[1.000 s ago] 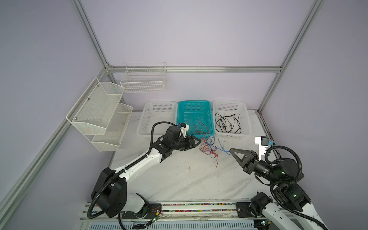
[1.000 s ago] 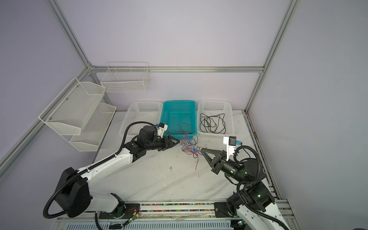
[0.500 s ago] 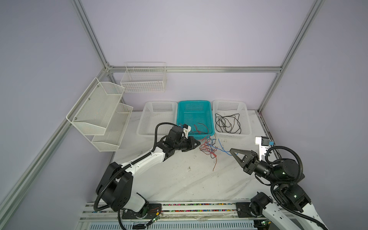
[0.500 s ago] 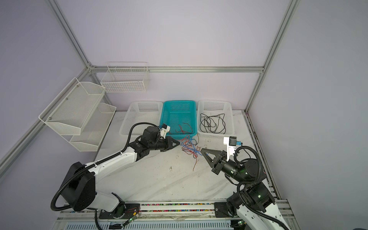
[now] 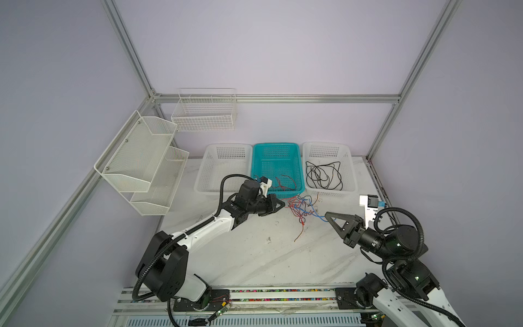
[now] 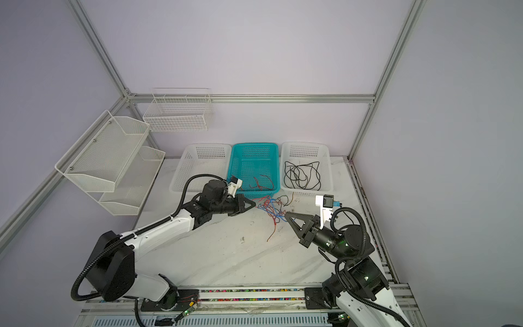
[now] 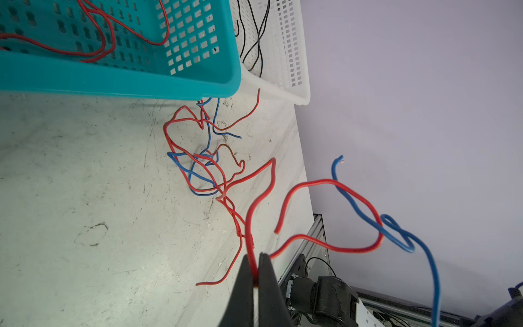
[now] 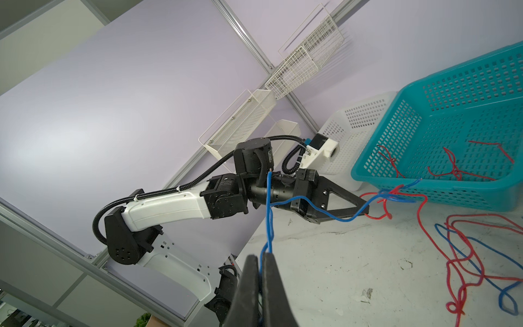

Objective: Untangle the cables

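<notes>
Currently holding a red cable (image 7: pixel 248 223) in the left gripper (image 7: pixel 257 263), jaws pinched right together on it. Holding a blue cable (image 8: pixel 268 215) in the right gripper (image 8: pixel 260 259), pinched just as tight.

Tangle (image 5: pixel 301 208) on the table (image 5: pixel 254 254), just in front of the teal basket (image 5: pixel 276 145), between the two grippers. Held strands off the surface near the jaws.

Expect light, thin, springy wire that holds kinks, with slick insulation likely to slide through a loose pinch. Best gripped near a free end and drawn apart slowly. Risk of cinching the red-blue knot.

Counts:
- Three baskets.
- Roughly three red pieces (image 8: pixel 452 171) in the teal one.
- Black cables (image 5: pixel 322 177) looped in the right-hand white basket (image 5: pixel 327 143), number unreadable.
- Nothing spotted in the left-hand white basket (image 5: pixel 226 145).
- Tangle: several red, at least two blue, exact count impossible to tell.
</notes>
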Controlling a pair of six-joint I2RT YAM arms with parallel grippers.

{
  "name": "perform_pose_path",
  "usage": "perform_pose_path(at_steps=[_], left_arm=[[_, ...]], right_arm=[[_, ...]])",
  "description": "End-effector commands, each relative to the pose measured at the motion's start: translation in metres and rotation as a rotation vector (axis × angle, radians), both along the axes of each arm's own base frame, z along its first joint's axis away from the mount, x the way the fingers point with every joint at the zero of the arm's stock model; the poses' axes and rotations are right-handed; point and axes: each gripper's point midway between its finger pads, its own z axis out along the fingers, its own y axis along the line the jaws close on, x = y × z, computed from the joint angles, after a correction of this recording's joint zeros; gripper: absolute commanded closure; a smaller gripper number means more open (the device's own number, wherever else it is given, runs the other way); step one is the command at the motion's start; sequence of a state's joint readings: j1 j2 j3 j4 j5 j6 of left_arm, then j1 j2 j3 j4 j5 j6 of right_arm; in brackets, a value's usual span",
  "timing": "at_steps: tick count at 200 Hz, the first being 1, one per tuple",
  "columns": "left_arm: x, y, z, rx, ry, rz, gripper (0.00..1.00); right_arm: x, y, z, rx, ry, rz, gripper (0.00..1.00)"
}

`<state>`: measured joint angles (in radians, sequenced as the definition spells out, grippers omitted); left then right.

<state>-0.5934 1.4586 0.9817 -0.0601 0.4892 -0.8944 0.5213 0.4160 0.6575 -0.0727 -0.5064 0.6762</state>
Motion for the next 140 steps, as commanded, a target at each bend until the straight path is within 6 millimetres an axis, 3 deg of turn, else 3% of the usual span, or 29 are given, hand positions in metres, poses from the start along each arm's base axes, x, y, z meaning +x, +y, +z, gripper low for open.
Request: perform_pose_path(at_steps=[1,113,140], left_arm=[[-0.019,-0.002,0.023,-0.044,-0.095,-0.07,1.0],[-0.06,0.002,0.019,-0.015,-0.168,-0.191,1.0],[-0.065,0.005,0.02,-0.009,-0.177,-0.2,1.0]], right_arm=[[0.007,0.004,0.002,0.022,-0.016,0.006,1.0],[0.025,0.024,-0.011,0.061,0.026,0.067,1.0],[0.035,0.025,-0.024,0.049,0.073,0.036,1.0]])
